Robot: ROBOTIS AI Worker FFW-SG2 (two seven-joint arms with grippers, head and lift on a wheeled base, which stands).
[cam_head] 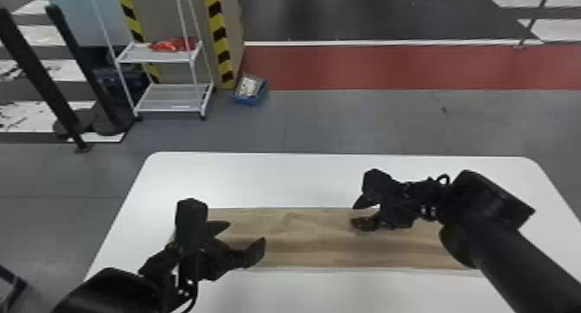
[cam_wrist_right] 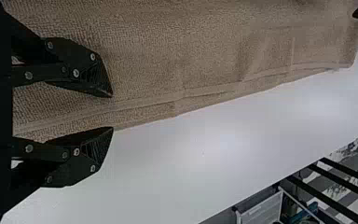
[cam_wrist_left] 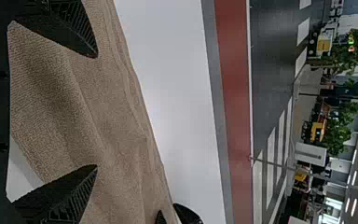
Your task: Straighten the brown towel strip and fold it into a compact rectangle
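Brown, finely textured cloth, in one long towel strip (cam_head: 311, 241), is laid from left to right across the white, round-cornered table (cam_head: 259, 174). Its surface is marked by low wrinkles and a raised crease towards the far side, with a darker lengthwise furrow along it, and a narrow hem is shown near one long edge. Part of the strip's right side is hidden by the black right arm (cam_head: 510, 256).

The black two-fingered left claw (cam_head: 247, 231) is held above the strip's left end, its fingers spread wide, with brown cloth seen below and between them and nothing gripped. The black two-fingered right claw (cam_head: 352, 215) is held at the strip's far long edge, well to the right of the other; its fingers are also parted, one over the cloth and one over the bare white surface past the edge, and nothing is gripped by it.
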